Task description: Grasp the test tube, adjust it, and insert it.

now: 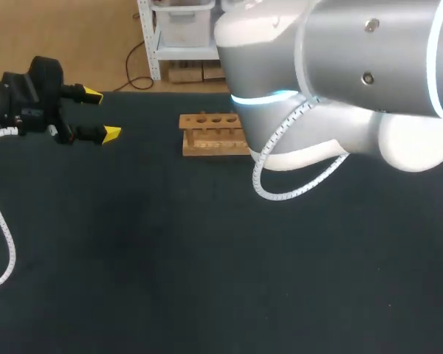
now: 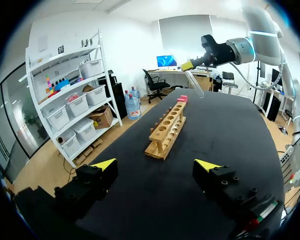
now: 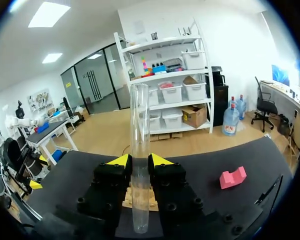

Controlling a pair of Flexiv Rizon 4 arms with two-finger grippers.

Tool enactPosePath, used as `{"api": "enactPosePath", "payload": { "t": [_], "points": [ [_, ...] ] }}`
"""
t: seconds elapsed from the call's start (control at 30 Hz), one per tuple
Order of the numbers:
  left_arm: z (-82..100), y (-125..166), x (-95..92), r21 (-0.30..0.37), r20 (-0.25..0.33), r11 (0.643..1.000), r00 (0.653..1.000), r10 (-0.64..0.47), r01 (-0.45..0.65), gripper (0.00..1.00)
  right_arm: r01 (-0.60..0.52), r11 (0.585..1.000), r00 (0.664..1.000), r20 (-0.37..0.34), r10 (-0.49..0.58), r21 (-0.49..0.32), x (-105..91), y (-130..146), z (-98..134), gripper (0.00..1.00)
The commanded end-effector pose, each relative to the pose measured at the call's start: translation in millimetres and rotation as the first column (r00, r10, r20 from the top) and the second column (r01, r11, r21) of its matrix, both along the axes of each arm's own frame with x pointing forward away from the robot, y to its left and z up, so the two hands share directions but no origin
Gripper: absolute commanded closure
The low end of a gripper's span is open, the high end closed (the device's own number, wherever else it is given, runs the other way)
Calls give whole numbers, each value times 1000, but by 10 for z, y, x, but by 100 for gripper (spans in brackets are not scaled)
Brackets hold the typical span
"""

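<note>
A clear glass test tube stands upright between the yellow-tipped fingers of my right gripper, which is shut on it. In the left wrist view that right gripper hangs above the far end of the wooden rack, with the test tube slanting down from it. The rack lies at the middle back of the dark table and shows a row of empty holes. My left gripper is open at the far left, well away from the rack, with nothing between its fingers. In the head view my right arm hides its own gripper.
A small pink block lies just beyond the rack's far end, also seen beside my right gripper as the pink block. My right arm's large body fills the head view's upper right. The black tabletop stretches in front.
</note>
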State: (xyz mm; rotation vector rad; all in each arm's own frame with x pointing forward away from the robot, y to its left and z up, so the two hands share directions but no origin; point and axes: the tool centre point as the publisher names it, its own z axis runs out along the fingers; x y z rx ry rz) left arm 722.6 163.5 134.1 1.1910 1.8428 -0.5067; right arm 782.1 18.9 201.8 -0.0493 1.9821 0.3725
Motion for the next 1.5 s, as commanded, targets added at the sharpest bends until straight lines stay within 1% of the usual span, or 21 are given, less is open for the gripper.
{"api": "enactPosePath", "payload": {
  "t": [0.03, 0.17, 0.2, 0.27, 0.33, 0.43, 0.5, 0.6, 0.7, 0.83, 0.97, 1.0, 1.03, 1.07, 1.13, 1.23, 1.33, 1.4, 1.43, 1.47, 1.5],
  "points": [
    [-22, 8, -7, -6, 8, 1000, 1000, 0, 0, 0, 81, 982, 816, 554, -164, 170, -3, 13, -16, 100],
    [-22, 8, -7, -6, 8, 1000, 1000, 0, 0, 0, 76, 981, 769, 615, -172, 180, 61, 82, -13, 100],
    [-22, 8, -7, -6, 8, 1000, 1000, 0, 0, 0, 71, 981, 763, 623, -171, 183, 77, 98, -14, 100],
    [-22, 8, -7, -6, 8, 1000, 1000, 0, 0, 0, 67, 984, 747, 646, -158, 164, 108, 139, -31, 100],
    [-22, 8, -7, -6, 8, 1000, 1000, 0, 0, 0, 66, 985, 737, 658, -156, 160, 134, 157, -56, 100],
    [-22, 8, -7, -6, 8, 1000, 1000, 0, 0, 0, 64, 987, 735, 663, -145, 145, 176, 180, -114, 100],
    [-22, 8, -7, -6, 8, 1000, 1000, 0, 0, 0, 65, 987, 736, 661, -147, 148, 203, 185, -148, 100],
    [-22, 8, -7, -6, 8, 1000, 1000, 0, 0, 0, 64, 984, 725, 669, -162, 169, 234, 195, -159, 100],
    [-22, 8, -7, -6, 8, 1000, 1000, 0, 0, 0, 65, 976, 702, 685, -194, 210, 242, 181, -106, 100],
    [-22, 8, -7, -6, 8, 1000, 1000, 0, 0, 0, 57, 968, 671, 709, -217, 243, 228, 169, -37, 100],
    [-22, 8, -7, -6, 8, 1000, 1000, 0, 0, 0, 63, 969, 650, 727, -223, 240, 235, 157, -23, 100],
    [-22, 8, -7, -6, 8, 1000, 1000, 0, 0, 0, 66, 971, 651, 728, -216, 229, 237, 146, -25, 100],
    [-22, 8, -7, -6, 8, 1000, 1000, 0, 0, 0, 69, 973, 657, 724, -210, 219, 240, 135, -36, 100],
    [-22, 8, -7, -6, 8, 1000, 1000, 0, 0, 0, 77, 974, 671, 711, -209, 214, 239, 119, -54, 100],
    [-22, 8, -7, -6, 8, 1000, 1000, 0, 0, 0, 91, 970, 693, 686, -223, 224, 199, 71, -109, 100],
    [-22, 8, -7, -6, 8, 1000, 1000, 0, 0, 0, 113, 974, 738, 640, -214, 195, 137, 72, -301, 100],
    [-22, 8, -7, -6, 8, 1000, 1000, 0, 0, 0, 125, 978, 783, 589, -202, 169, 120, 108, -505, 100],
    [-22, 8, -7, -6, 8, 1000, 1000, 0, 0, 0, 128, 981, 814, 550, -189, 146, 111, 127, -652, 100],
    [-22, 8, -7, -6, 8, 1000, 1000, 0, 0, 0, 122, 984, 834, 523, -173, 132, 94, 133, -719, 100],
    [-22, 8, -7, -6, 8, 1000, 1000, 0, 0, 0, 122, 985, 846, 507, -166, 118, 73, 137, -783, 100],
    [-22, 8, -7, -6, 8, 1000, 1000, 0, 0, 0, 115, 987, 865, 478, -154, 109, 43, 134, -838, 100]
  ]
}}
